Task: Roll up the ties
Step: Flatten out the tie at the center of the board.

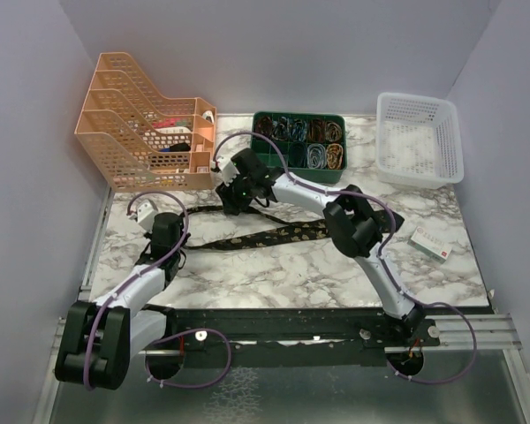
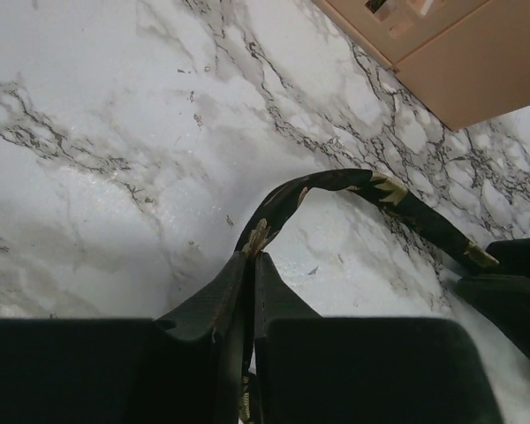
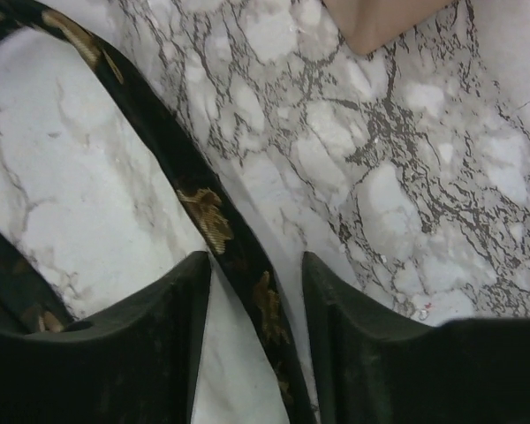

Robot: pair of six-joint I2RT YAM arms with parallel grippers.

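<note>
The tie is a long black strip with tan-gold flecks, lying across the marble table from left of centre to the middle. My left gripper is shut on a narrow stretch of the tie, which arches up from the fingertips and runs off to the right. In the top view the left gripper is at the tie's left end. My right gripper stands open over the tie, which passes between its fingers. It sits left of the middle of the table.
A peach file organiser stands at the back left, right behind the right gripper. A green compartment tray and a white basket line the back. A small box lies at the right. Purple cables hang along both arms.
</note>
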